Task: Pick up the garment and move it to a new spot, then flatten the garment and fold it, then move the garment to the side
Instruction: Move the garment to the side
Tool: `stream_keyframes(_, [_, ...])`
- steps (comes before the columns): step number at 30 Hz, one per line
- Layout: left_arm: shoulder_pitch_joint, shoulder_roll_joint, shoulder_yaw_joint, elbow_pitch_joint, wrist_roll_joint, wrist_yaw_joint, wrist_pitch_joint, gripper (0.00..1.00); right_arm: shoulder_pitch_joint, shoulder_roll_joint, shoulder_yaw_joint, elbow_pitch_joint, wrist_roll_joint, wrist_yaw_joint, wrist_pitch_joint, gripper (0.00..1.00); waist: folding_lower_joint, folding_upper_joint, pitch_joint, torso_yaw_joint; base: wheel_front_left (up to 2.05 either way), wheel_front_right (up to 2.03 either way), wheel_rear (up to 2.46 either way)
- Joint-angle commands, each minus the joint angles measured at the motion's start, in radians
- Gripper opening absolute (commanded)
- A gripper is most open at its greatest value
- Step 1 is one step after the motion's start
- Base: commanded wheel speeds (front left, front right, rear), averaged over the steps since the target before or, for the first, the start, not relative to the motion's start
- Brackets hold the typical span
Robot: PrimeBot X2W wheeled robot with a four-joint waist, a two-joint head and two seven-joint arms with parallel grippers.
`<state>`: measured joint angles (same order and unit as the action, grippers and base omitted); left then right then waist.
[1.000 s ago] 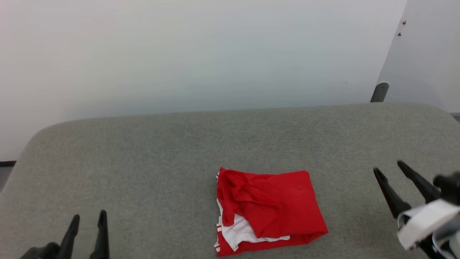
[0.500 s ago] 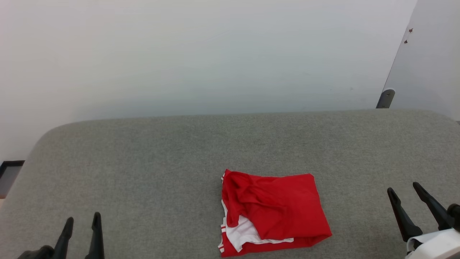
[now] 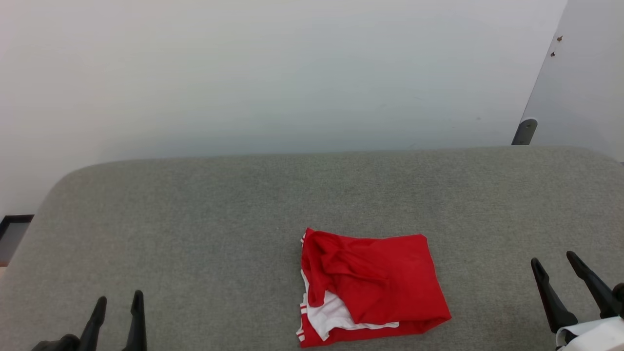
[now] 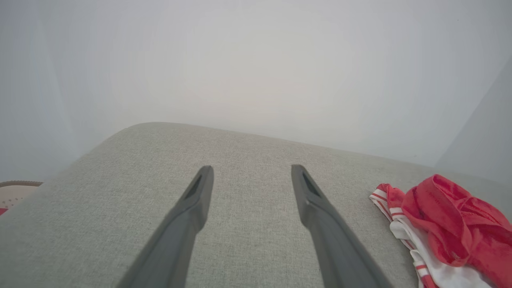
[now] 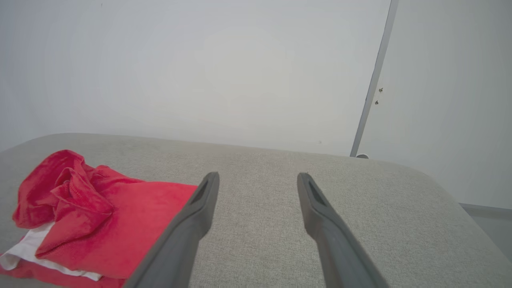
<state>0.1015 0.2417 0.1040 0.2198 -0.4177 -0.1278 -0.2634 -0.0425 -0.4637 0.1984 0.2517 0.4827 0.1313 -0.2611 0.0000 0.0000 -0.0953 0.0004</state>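
The garment (image 3: 373, 287), a red jersey with white sleeve cloth and striped trim, lies folded into a rough rectangle on the grey padded surface (image 3: 219, 219), near its front edge and right of centre. It also appears at the right of the left wrist view (image 4: 444, 224) and at the left of the right wrist view (image 5: 100, 216). My left gripper (image 3: 118, 301) hovers open at the lower left, far from the garment. At the lower right my right gripper (image 3: 554, 261) is open, apart from the cloth, nothing between its fingers.
A white wall rises behind the surface. A pale panel with a grey post (image 3: 524, 131) stands at the back right. A beige perforated basket edge (image 4: 14, 192) peeks at the left of the left wrist view.
My right gripper has drawn back toward the lower right corner, away from the garment. The head camera shifted slightly. The garment lies unchanged and the left gripper stays in place.
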Motion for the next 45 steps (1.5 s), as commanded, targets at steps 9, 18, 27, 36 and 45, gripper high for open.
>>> stream_keyframes(9, [-0.017, 0.016, -0.015, 0.013, -0.010, -0.004, 0.000, 1.00, -0.006, 0.007, 0.034, 0.012, 0.010, -0.001, -0.004, 1.00, 0.0000, 0.0000, 0.013, 0.035, 0.00, 0.00, 0.00])
stream_keyframes(18, [-0.036, 0.021, -0.023, 0.022, -0.004, -0.004, 0.000, 1.00, -0.099, -0.016, 0.179, 0.083, 0.065, -0.001, 0.012, 1.00, 0.0000, 0.0000, 0.042, 0.118, 0.00, 0.00, 0.00])
stream_keyframes(27, [-0.057, 0.020, -0.066, 0.026, -0.026, -0.004, 0.000, 1.00, -0.185, -0.041, 0.268, 0.196, 0.136, -0.001, 0.159, 1.00, 0.0000, 0.0000, 0.082, 0.197, 0.00, 0.00, 0.00])
stream_keyframes(36, [-0.094, 0.004, -0.090, 0.038, -0.037, -0.004, 0.000, 1.00, -0.276, -0.042, 0.343, 0.284, 0.201, -0.001, 0.349, 1.00, 0.0000, 0.0000, 0.145, 0.233, 0.00, 0.00, 0.00])
stream_keyframes(45, [-0.140, -0.007, -0.119, 0.050, -0.036, -0.003, 0.000, 1.00, -0.356, 0.003, 0.415, 0.395, 0.280, -0.001, 0.528, 1.00, 0.0000, 0.0000, 0.191, 0.257, 0.00, 0.00, 0.00])
